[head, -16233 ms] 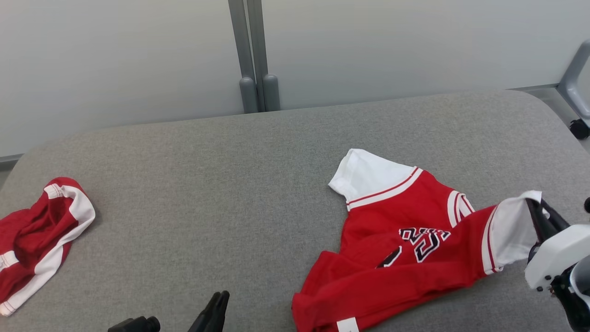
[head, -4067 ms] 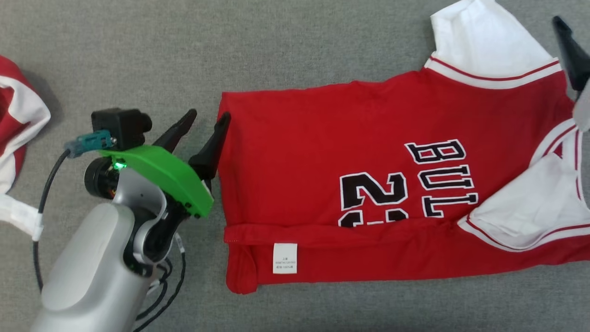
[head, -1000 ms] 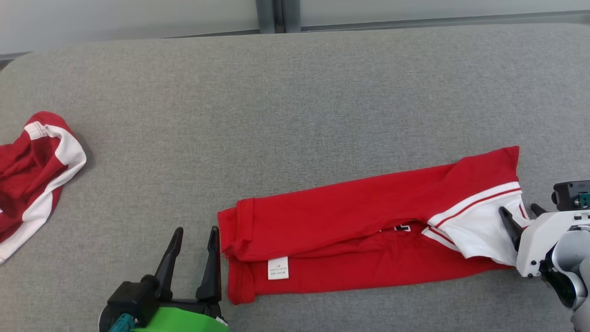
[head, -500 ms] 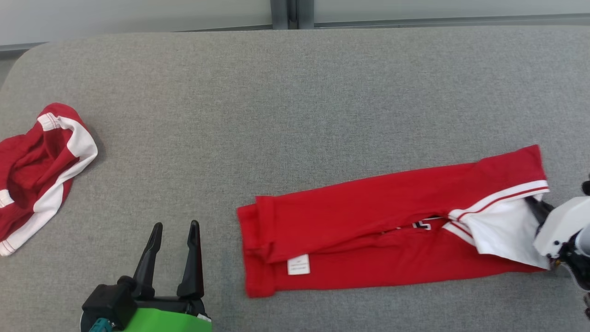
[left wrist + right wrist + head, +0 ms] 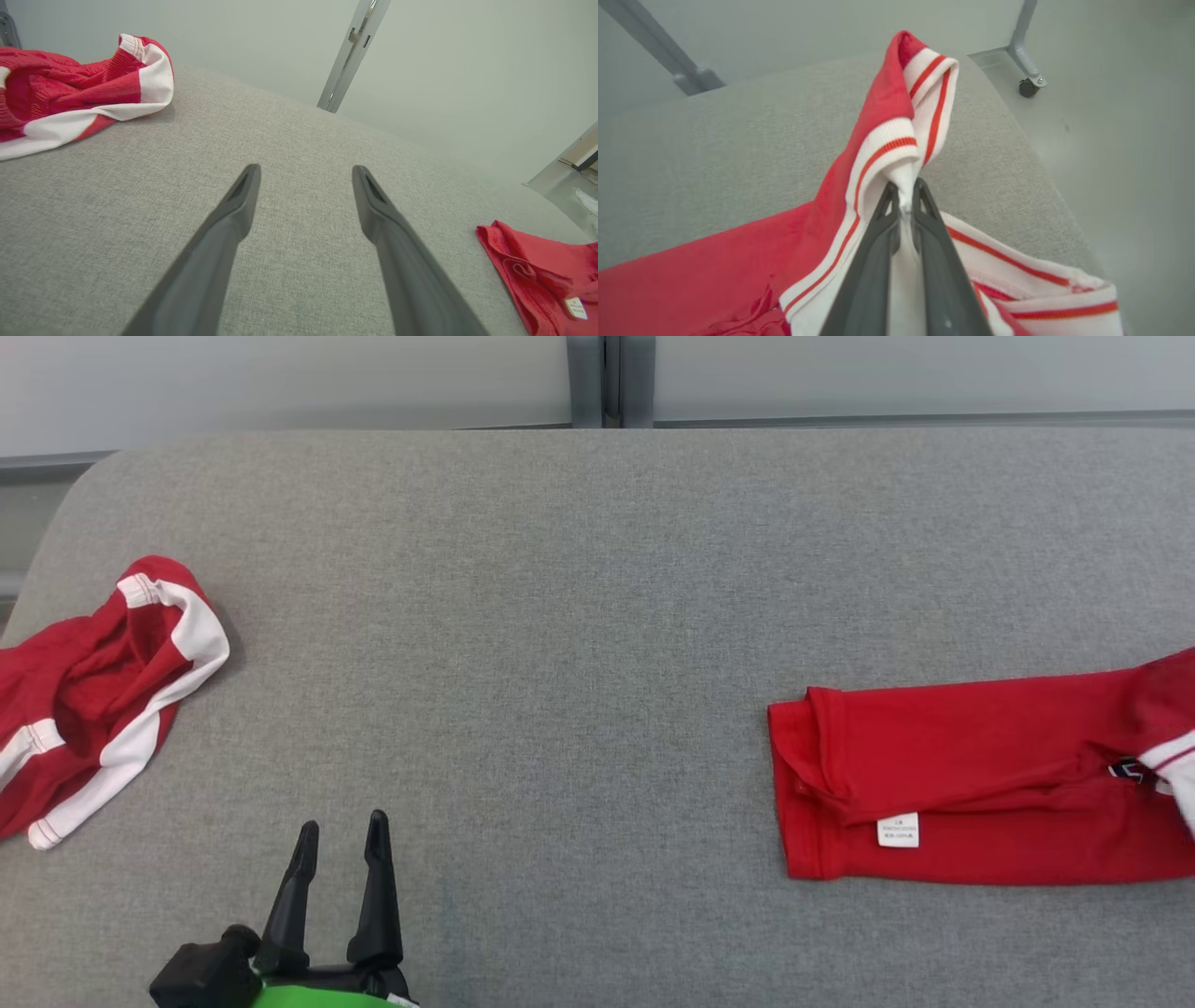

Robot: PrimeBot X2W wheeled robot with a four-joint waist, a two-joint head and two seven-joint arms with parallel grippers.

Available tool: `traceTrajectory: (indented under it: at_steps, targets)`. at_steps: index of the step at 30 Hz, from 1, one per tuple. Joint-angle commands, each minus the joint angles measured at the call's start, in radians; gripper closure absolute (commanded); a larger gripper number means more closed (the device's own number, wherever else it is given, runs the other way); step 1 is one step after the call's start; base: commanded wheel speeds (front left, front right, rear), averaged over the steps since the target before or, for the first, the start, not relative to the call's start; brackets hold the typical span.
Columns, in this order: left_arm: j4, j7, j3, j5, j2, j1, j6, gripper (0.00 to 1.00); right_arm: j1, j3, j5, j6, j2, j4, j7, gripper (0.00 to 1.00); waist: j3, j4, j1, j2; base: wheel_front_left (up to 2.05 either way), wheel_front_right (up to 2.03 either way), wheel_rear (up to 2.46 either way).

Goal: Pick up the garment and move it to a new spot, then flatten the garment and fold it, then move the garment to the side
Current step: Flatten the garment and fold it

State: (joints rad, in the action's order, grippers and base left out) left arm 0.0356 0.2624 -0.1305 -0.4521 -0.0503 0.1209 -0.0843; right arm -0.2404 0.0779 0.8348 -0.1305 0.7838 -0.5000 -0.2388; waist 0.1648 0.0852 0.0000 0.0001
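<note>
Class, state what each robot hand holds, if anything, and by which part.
Right hand pinches the red jersey by its white, striped-trim end; left hand is open, holding nothing.

The light here is bright, soft and even, without glare. Only a weak shadow lies beside the crumpled red cloth (image 5: 103, 691). My wrist pictures bend at the edges; near my right gripper (image 5: 903, 193) the picture is slightly soft.

One grey table (image 5: 579, 616) carries two red-and-white garments: one folded jersey (image 5: 980, 775) and one crumpled garment (image 5: 93, 700). The jersey bears one white label (image 5: 898, 831). There are two grippers, the left gripper (image 5: 342, 821) and the right gripper (image 5: 905, 186), each with two dark fingers. One caster wheel (image 5: 1026, 87) is in sight.
</note>
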Motion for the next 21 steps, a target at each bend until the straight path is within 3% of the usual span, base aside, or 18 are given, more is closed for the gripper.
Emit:
traceTrajectory:
  at_steps: [1,4,8,16,21]
  targets:
    - [0.002,0.003,0.004,-0.014,-0.002,0.018,0.005,0.00,0.020,-0.034,0.015,0.000,-0.016,0.061,-0.013,1.00,-0.007,-0.013,0.0000,-0.0001,0.00,0.00,0.00]
    - [0.010,0.003,-0.007,-0.019,-0.001,0.012,0.001,0.00,0.038,-0.127,0.033,0.000,-0.054,0.233,-0.040,1.00,-0.009,-0.033,0.0000,-0.0001,0.00,0.00,0.00]
    - [0.018,0.003,-0.003,-0.016,-0.002,-0.002,0.002,0.00,0.060,-0.250,-0.022,0.000,-0.151,0.350,-0.029,1.00,-0.011,-0.050,0.0000,-0.0001,0.00,0.00,0.00]
    - [0.045,0.003,-0.015,-0.024,-0.002,-0.011,-0.006,0.00,0.039,-0.346,-0.158,0.000,-0.451,0.297,0.076,1.00,-0.002,-0.073,0.0000,-0.0001,0.00,0.00,0.00]
    - [0.056,0.003,-0.018,-0.017,-0.002,-0.015,-0.010,0.00,0.027,-0.371,-0.208,0.000,-0.550,0.234,0.099,1.00,-0.004,-0.076,0.0000,-0.0001,0.00,0.00,0.00]
